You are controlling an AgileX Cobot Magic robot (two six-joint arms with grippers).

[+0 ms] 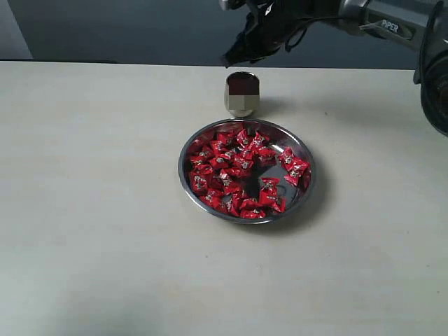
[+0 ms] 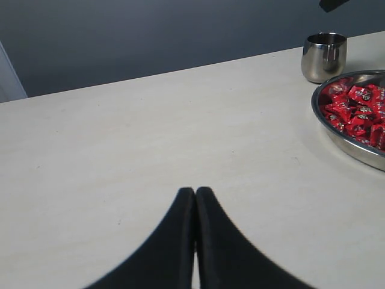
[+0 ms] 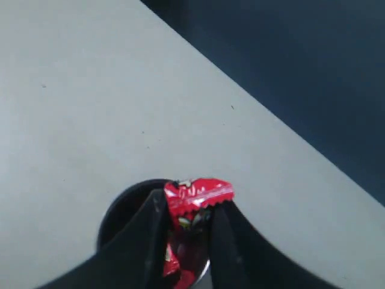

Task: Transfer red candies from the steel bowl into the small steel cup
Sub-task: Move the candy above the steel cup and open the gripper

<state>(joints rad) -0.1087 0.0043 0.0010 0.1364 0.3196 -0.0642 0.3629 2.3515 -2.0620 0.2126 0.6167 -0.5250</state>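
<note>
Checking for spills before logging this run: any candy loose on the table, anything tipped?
Nothing stands out. The red candies sit inside the steel bowl, the small steel cup stands upright, and the right gripper holds one candy above the cup.

A pale, off-white table [image 1: 84, 210] with a matte, faintly speckled top fills most of the scene under soft, even light. Behind its far edge stands a dark blue-grey wall [image 1: 126, 28], with a paler panel [image 1: 10, 31] at the far left.
</note>
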